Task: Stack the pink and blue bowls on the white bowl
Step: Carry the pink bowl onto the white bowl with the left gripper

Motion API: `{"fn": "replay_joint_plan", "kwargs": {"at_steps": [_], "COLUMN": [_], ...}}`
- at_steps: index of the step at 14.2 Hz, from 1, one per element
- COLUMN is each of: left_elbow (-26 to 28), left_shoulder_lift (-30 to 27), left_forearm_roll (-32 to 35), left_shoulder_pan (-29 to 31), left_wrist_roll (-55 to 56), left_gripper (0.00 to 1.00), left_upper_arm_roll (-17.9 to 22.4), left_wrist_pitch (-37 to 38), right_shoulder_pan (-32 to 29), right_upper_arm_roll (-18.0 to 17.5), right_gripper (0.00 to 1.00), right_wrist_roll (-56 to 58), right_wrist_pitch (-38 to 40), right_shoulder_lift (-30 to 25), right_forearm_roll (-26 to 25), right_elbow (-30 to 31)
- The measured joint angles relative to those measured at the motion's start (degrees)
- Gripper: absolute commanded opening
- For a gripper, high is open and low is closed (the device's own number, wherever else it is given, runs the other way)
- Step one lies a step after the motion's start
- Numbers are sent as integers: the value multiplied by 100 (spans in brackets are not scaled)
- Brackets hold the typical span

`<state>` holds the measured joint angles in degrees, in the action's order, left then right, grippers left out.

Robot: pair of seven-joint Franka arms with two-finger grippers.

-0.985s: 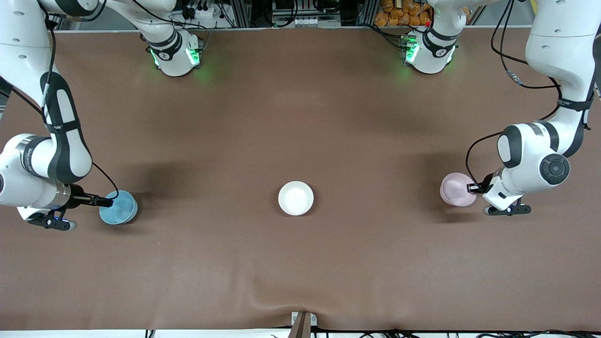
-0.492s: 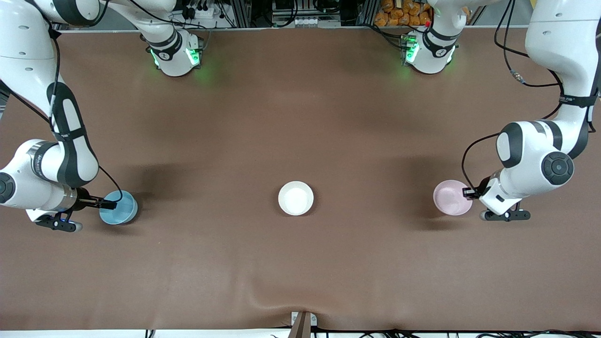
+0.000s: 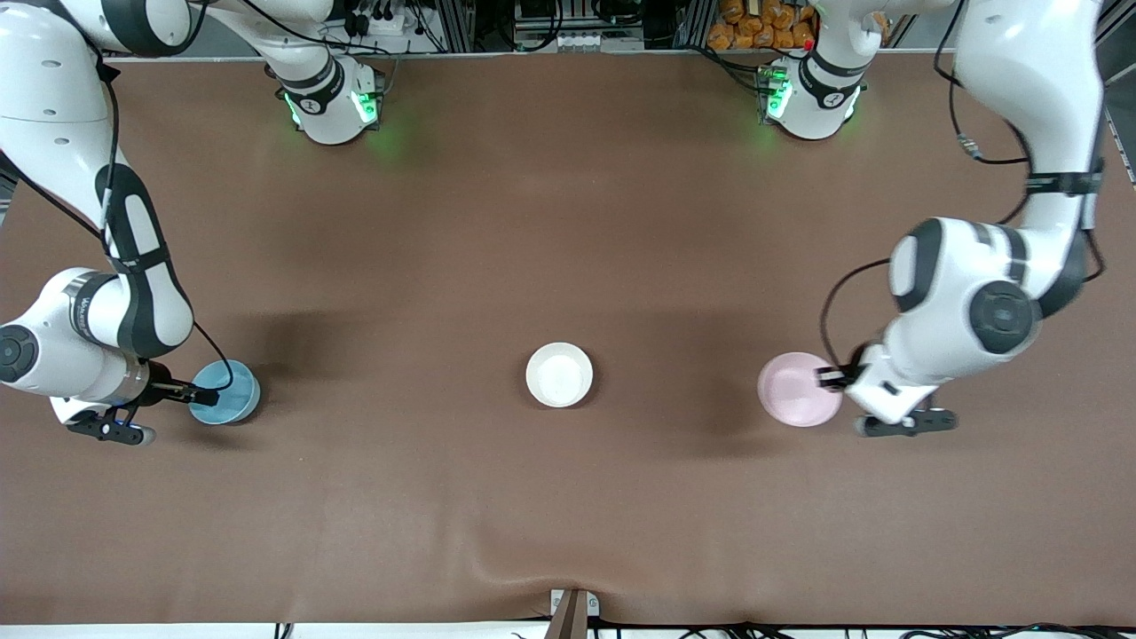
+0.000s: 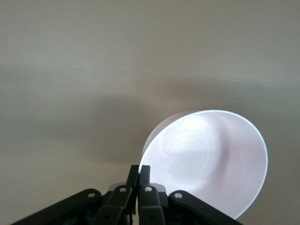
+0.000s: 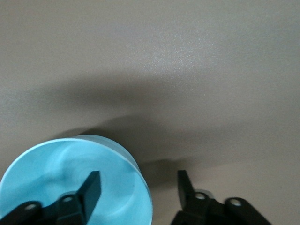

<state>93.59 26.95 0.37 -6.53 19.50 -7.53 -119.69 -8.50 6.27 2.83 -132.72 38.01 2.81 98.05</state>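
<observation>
The white bowl sits on the brown table mat at mid-table. My left gripper is shut on the rim of the pale pink bowl and holds it well above the mat, toward the left arm's end from the white bowl. In the left wrist view the gripper pinches the pink bowl's rim. The light blue bowl rests on the mat at the right arm's end. My right gripper is open astride its rim; in the right wrist view one finger is inside the blue bowl, the other outside.
Both arm bases stand along the table edge farthest from the front camera. The mat has a raised wrinkle near the nearest edge, by a small bracket.
My left gripper has carried the pink bowl toward the white bowl. My right arm has shifted slightly at the blue bowl, which has stayed in place.
</observation>
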Motion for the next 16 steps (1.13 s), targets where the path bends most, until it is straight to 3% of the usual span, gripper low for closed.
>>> {"fn": "replay_joint_plan", "kwargs": {"at_steps": [8,12,16], "left_elbow": [-761,-1294,-1418], "left_shoulder_lift": [572,927,1290], "left_forearm_roll": [-281,-283,-283], "left_shoulder_pan": [-1511,-2119,-2466], "left_wrist_roll": [1851,2275,2460], "left_gripper": [0,0,0], "left_upper_arm_roll": [3,19,28], "left_wrist_pitch": [-10,-24,-655], "right_shoulder_pan": [0,0,1], "right_upper_arm_roll": [-25,-46,-54], "right_gripper": [0,0,0], "right_wrist_roll": [33,156,217], "right_wrist_pitch": [38,66,284], "right_shoulder_lift": [-23,-62,-240], "right_forearm_roll": [41,48,48], "right_elbow": [-39,-105,-169]}}
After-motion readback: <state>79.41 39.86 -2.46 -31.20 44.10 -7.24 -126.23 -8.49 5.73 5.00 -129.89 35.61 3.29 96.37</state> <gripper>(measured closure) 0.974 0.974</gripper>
